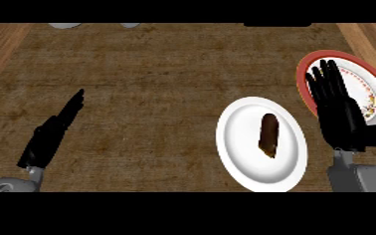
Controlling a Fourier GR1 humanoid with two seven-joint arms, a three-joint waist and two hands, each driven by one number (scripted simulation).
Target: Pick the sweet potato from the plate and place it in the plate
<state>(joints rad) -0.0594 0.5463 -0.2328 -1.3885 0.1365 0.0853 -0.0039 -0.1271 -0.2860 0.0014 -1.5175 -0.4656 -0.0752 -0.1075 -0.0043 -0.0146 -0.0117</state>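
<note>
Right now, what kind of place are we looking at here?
Probably a kitchen or dining counter: a wooden countertop holds a white plate with a sweet potato on it, and a red-rimmed patterned plate beside it.

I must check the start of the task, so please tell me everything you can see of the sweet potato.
The sweet potato is a dark brown, elongated piece with a slightly lighter, reddish lower end. It lies flat on the white plate, near the plate's middle, its long axis running almost straight away from the robot. Its skin looks dull and smooth. Only the plate touches it. The right hand is open to its right, over the red-rimmed plate, apart from it.
</note>
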